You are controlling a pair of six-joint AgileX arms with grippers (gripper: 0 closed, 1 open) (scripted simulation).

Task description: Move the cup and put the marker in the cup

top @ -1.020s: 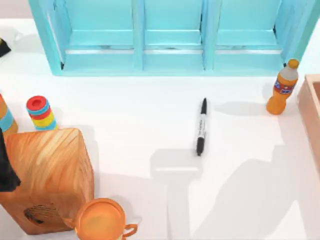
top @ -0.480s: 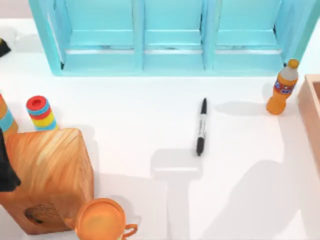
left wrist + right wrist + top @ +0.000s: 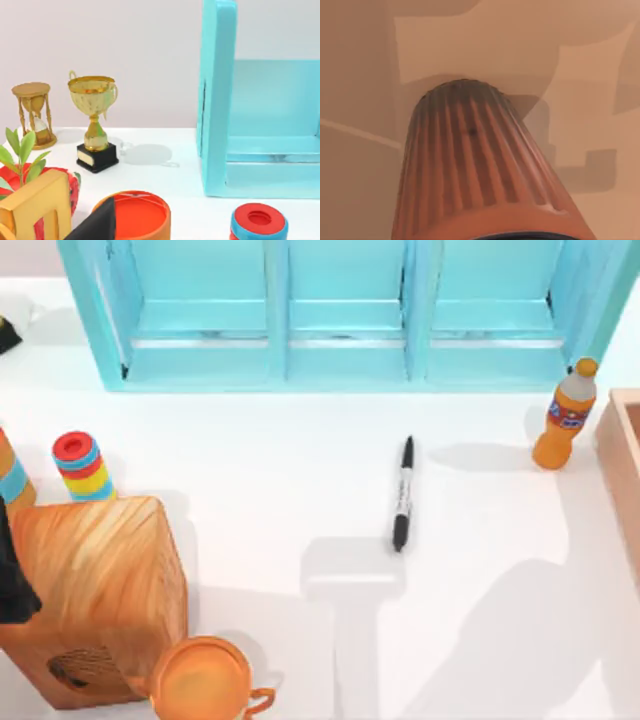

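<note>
One marker point(image 3: 403, 493) is seen lying flat on the white bench point(image 3: 280, 470), approx. mid-bench, well apart from everything else, cap end toward the near edge. Its white-grey label band carries print too small to be read. One cup point(image 3: 475, 175) is seen close up in the right wrist view, ribbed reddish-brown sides, dark rim nearest the camera; its spot on the bench can't be told.

Counted on the bench in the top view: one blue cabinet point(image 3: 340, 315) w/ three bays at the back, one orange bottle point(image 3: 563, 418) w/ a blue-red label (text unreadable) at the right, one stack of coloured rings point(image 3: 81, 466) at the left, one wooden block point(image 3: 95, 590) and one orange handled vessel point(image 3: 205, 680) at the near left.

In the left wrist view one gold trophy point(image 3: 94, 120) on a black base w/ a blank-looking plaque and one hourglass point(image 3: 33, 115) are counted.

The state of the left and right tool can't be told.
</note>
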